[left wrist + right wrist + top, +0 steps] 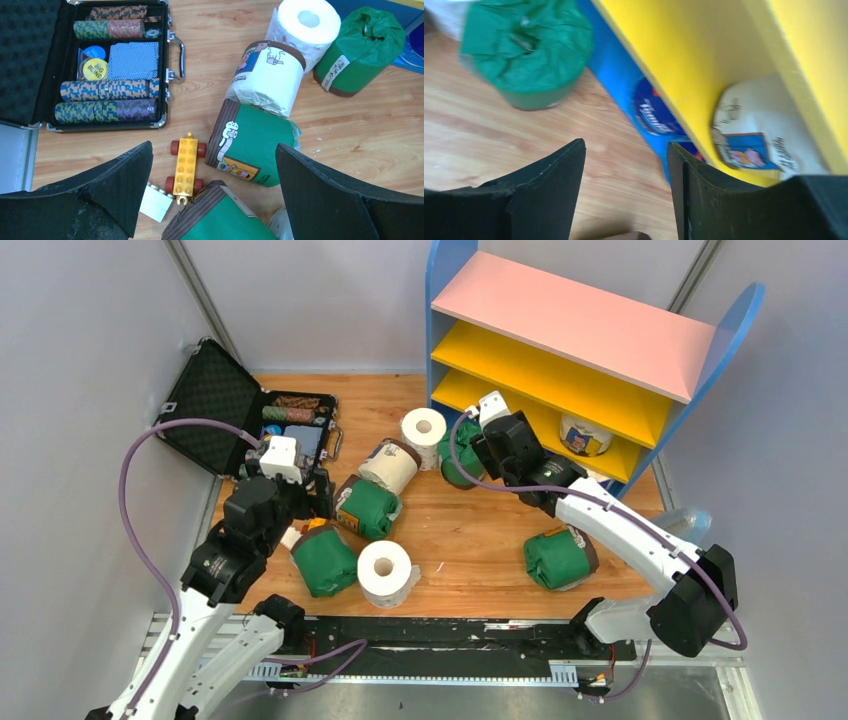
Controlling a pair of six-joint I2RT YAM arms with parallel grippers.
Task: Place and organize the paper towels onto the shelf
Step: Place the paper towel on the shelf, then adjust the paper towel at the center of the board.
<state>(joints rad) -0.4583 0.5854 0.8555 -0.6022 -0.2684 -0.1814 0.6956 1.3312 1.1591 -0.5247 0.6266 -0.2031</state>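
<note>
The shelf [580,325] stands at one o'clock with only one cream roll [585,435] on its lower yellow board [535,420]; seven more paper towels [368,508] lie loose on the table [470,530] from eight o'clock to four. The left gripper [212,155], over rolls at nine o'clock, and the right gripper [626,145], at the shelf's front, both gape empty, so most of the job looks undone.

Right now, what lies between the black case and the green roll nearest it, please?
A yellow toy car with red wheels separates the case and the green roll, per the left wrist view.
</note>
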